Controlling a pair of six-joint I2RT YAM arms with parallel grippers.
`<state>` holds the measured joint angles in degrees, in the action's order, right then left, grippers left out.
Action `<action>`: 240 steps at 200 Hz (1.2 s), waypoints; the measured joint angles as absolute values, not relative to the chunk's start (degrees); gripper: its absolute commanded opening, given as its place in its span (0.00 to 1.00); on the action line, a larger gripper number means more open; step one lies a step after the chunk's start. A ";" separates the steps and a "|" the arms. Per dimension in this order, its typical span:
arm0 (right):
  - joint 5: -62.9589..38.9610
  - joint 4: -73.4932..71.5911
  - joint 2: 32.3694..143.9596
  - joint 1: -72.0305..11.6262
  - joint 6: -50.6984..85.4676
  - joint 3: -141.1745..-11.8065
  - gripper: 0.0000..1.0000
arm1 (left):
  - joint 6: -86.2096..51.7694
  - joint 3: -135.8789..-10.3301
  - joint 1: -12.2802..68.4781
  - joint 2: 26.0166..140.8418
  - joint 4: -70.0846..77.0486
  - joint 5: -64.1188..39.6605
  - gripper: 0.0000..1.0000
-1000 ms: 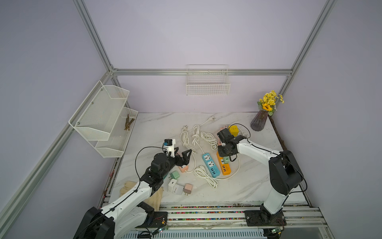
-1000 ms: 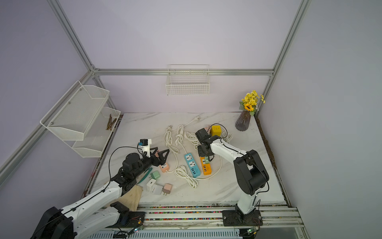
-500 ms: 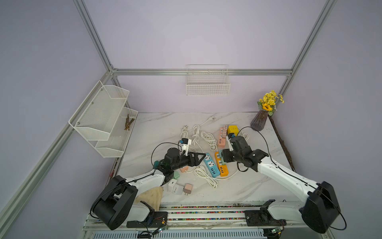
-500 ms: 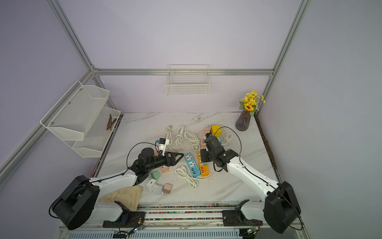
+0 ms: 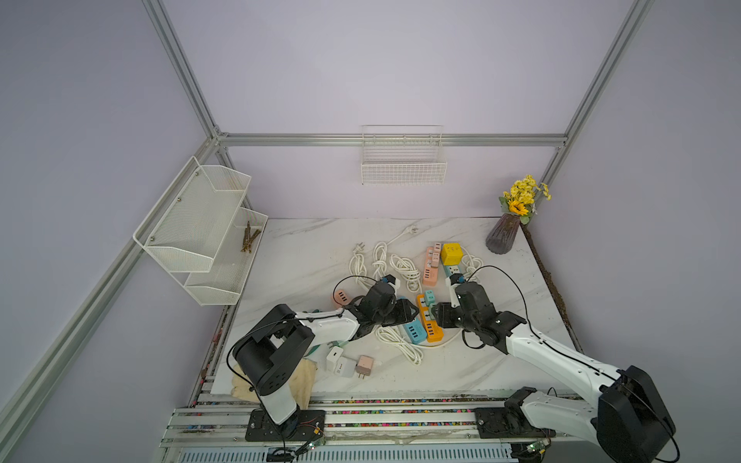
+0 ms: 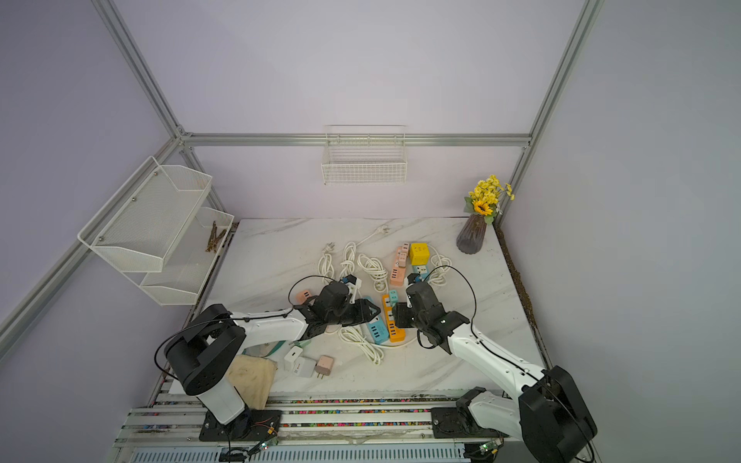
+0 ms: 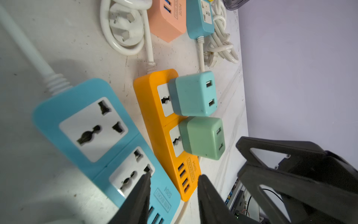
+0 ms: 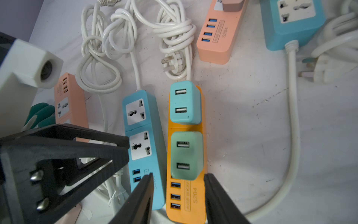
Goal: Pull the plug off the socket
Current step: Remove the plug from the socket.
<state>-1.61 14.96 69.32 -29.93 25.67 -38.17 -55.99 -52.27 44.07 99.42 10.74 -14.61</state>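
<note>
An orange power strip (image 8: 186,195) (image 5: 432,328) lies mid-table with two plugs in its sockets: a light-blue USB plug (image 8: 185,102) (image 7: 195,94) and a green one (image 8: 186,155) (image 7: 203,137). A blue strip (image 8: 143,135) (image 7: 87,128) lies beside it with its sockets bare. My right gripper (image 8: 178,179) (image 5: 436,316) stands open astride the orange strip's USB end, just short of the green plug, touching nothing. My left gripper (image 7: 173,180) (image 6: 371,310) is open over the USB ends of both strips, holding nothing. In both top views the grippers nearly meet, hiding the green plug.
Knotted white cables (image 5: 401,344) lie round the strips. A pink strip (image 5: 430,268), a yellow cube socket (image 5: 451,253) and a small blue socket (image 8: 294,21) sit behind. Loose chargers (image 5: 345,364) and a cloth (image 6: 250,377) lie at front left. A vase (image 5: 501,238) stands at back right.
Both arms have swung in to the orange strip's near end. The left jaws have narrowed from wide open. The right jaws have opened further.
</note>
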 measured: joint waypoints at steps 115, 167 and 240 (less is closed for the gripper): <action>-2.31 14.96 73.03 -29.12 27.09 -39.97 0.33 | -58.00 -71.64 44.42 112.38 -6.61 -11.88 0.38; -2.46 14.66 74.67 -28.97 26.70 -40.62 0.32 | -58.06 -72.34 44.45 114.30 -7.07 -13.93 0.36; -2.24 15.07 78.13 -28.99 24.36 -42.74 0.45 | -58.17 -72.86 44.38 115.50 -6.96 -15.68 0.31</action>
